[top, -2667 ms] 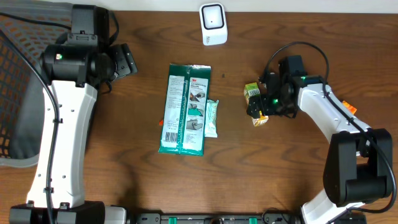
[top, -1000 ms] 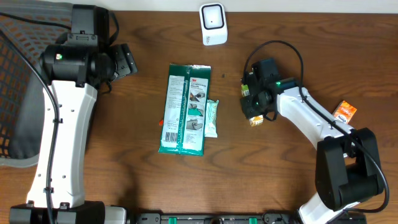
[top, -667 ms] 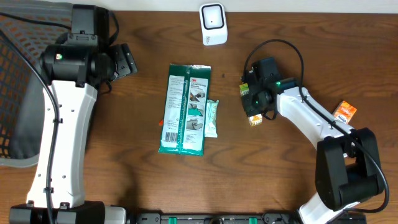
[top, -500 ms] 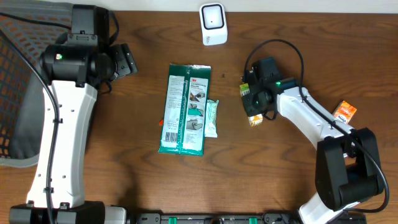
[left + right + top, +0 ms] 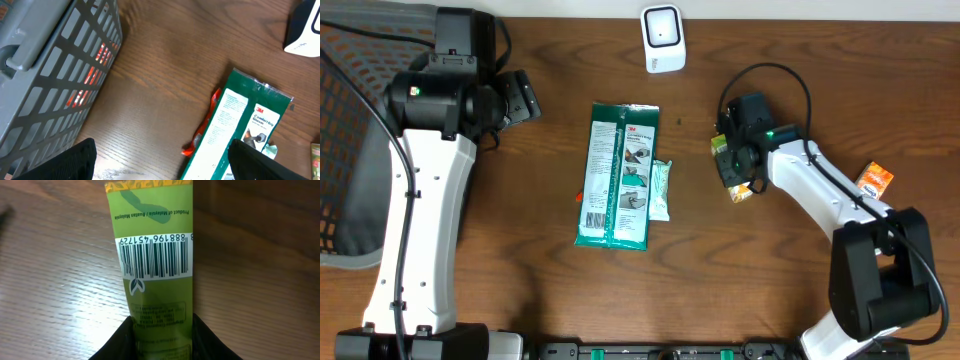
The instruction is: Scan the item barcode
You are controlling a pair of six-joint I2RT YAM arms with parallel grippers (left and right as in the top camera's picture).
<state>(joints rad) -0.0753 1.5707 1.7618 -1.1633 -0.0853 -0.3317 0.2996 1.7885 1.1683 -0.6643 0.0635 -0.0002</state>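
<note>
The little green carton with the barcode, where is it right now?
Overhead view: the green carton lies right of centre on the table, in the right pincer, right of the large 3M pack and below-right of the white scanner.

From overhead the right hand (image 5: 736,165) covers most of the green packet (image 5: 741,193), leaving only its yellow end and a green corner showing; in the right wrist view the packet runs off the top and bottom edges; the print under its barcode (image 5: 156,256) is too small to read; the left wrist view crops the scanner (image 5: 306,27), basket (image 5: 45,95) and green pouch (image 5: 235,135).
</note>
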